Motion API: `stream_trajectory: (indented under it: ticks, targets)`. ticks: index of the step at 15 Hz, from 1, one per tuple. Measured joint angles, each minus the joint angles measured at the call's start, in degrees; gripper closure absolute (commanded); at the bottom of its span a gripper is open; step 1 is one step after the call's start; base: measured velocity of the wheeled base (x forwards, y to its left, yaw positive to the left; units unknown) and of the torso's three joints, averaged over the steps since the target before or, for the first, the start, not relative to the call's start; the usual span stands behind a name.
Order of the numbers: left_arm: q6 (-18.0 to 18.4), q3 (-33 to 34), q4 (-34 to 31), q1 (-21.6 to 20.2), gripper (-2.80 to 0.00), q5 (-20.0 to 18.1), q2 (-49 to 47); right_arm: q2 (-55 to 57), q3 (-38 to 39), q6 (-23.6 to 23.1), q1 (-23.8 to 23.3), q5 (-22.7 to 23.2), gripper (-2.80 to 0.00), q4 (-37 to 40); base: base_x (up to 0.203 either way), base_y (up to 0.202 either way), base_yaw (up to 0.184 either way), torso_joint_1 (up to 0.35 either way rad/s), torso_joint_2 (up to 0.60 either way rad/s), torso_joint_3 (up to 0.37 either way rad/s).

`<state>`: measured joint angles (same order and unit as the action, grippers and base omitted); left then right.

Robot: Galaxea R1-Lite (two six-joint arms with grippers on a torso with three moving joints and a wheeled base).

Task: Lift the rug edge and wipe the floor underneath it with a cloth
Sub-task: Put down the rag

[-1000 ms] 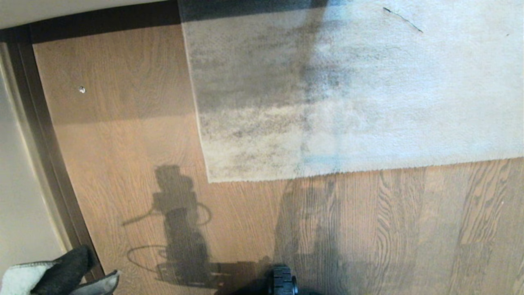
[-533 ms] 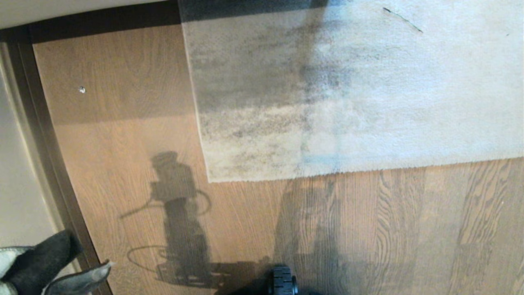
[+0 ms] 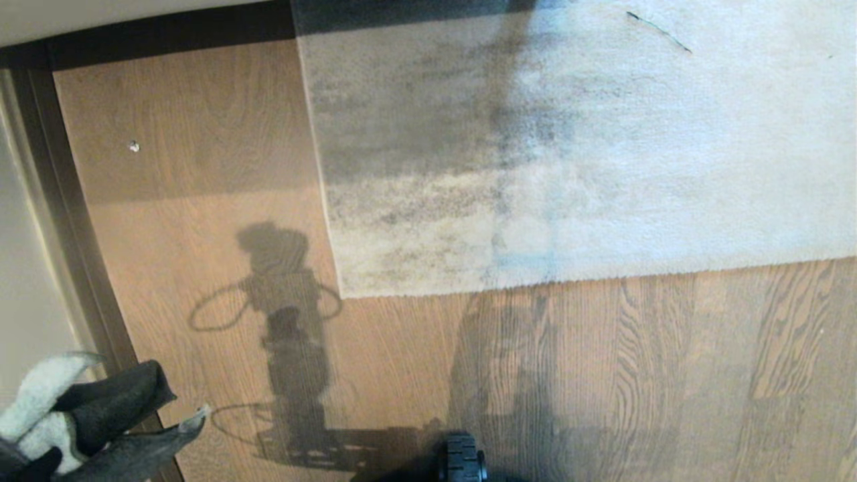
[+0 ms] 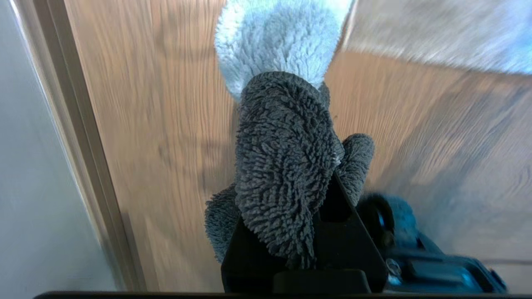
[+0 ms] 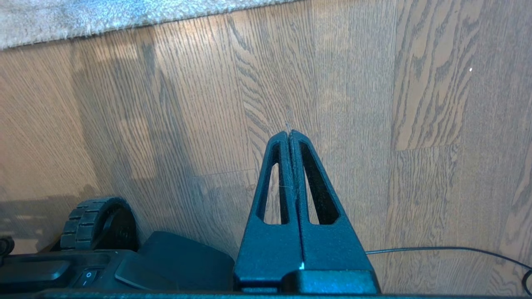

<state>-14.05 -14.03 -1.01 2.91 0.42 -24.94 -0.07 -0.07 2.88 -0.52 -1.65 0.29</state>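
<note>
The left gripper (image 4: 291,195) was at the lower left corner of the head view, above the floor (image 3: 221,167), with its jaws clamped on the cloth (image 4: 282,166). The dark grey part of the cloth covered the jaws and bulged out on both sides of them; the whitish part stood out beyond the tips. In the head view the cloth (image 3: 94,415) hung over the dark skirting strip (image 3: 73,254) beside the wall.

The rug edge (image 3: 569,276) lay flat on the floor, well apart from the left jaws, ahead of them and to their right, and its corner (image 3: 343,294) was the nearest part.

The right gripper (image 5: 289,135) pointed at bare floor (image 5: 353,104), its jaws pressed together and holding nothing. The rug edge (image 5: 124,25) ran ahead of these jaws, apart from them. Behind them were the robot's base and a wheel (image 5: 97,224).
</note>
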Motion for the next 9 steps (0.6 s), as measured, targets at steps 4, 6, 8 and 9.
stream_trajectory:
  ticks: [4, 6, 8, 9]
  targets:
    - [-6.0, -0.1, 0.0, 0.1, 0.00, 2.4, -9.5, 0.0, 0.0, 0.0, 0.0, 0.0, 0.00, 0.0, 0.000, 0.000, 0.000, 0.000, 0.00, 0.000]
    - [-9.2, -0.3, 0.1, 0.1, 0.00, 3.2, -14.0, 0.0, 0.0, 0.0, 0.0, 0.0, 0.00, 0.0, 0.000, 0.000, 0.000, 0.000, 0.00, 0.000]
    - [-10.6, -0.4, 0.8, 0.1, 0.00, 3.3, -17.8, 0.0, 0.0, 0.0, 0.0, 0.0, 0.00, 0.0, 0.000, 0.000, 0.000, 0.000, 0.00, 0.000]
    - [-10.7, -0.4, 1.8, 0.0, 0.00, 3.3, -19.7, 0.0, 0.0, 0.0, 0.0, 0.0, 0.00, 0.0, 0.000, 0.000, 0.000, 0.000, 0.00, 0.000]
